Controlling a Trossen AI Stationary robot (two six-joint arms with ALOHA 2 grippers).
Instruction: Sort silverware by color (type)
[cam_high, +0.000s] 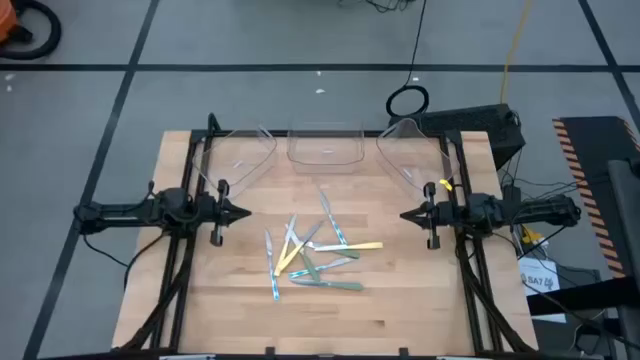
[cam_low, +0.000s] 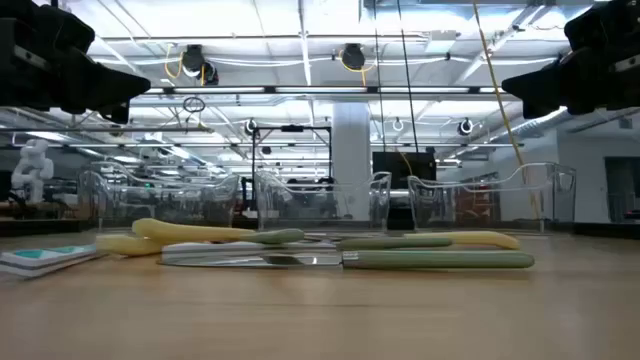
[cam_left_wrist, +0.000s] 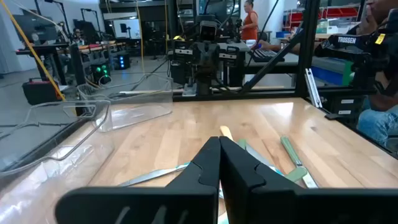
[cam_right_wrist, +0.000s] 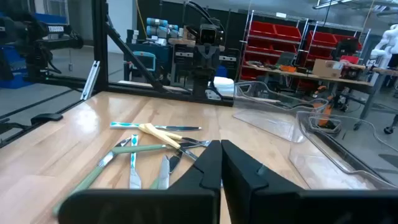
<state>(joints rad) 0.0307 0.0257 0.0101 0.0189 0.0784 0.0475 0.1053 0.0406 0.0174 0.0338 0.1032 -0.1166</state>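
Silverware (cam_high: 315, 250) lay in a loose crossed pile near the middle of the bench (cam_high: 400, 300) when I checked the high view, yellow, green and light-blue handles all mixed. Three clear plastic trays (cam_high: 325, 145) stood along the far edge, empty as far as I could see, which I took as one destination per colour. The left gripper (cam_high: 240, 212) hung over the left side and the right gripper (cam_high: 408, 215) over the right, facing each other across the pile and well apart from it; I judged this a parked pose with sorting not yet started.

From the low view, a yellow-handled piece (cam_low: 190, 233) and a green-handled one (cam_low: 440, 260) rested flat on the wood, overlapping others, so a clean pick would need a handle that lay free.

Through the left wrist view, my left claw showed its fingers (cam_left_wrist: 205, 168) pressed together and holding nothing, the pile just beyond.

In the right wrist view the right fingers (cam_right_wrist: 239, 168) were likewise pressed together and empty, the utensils spread ahead of them.
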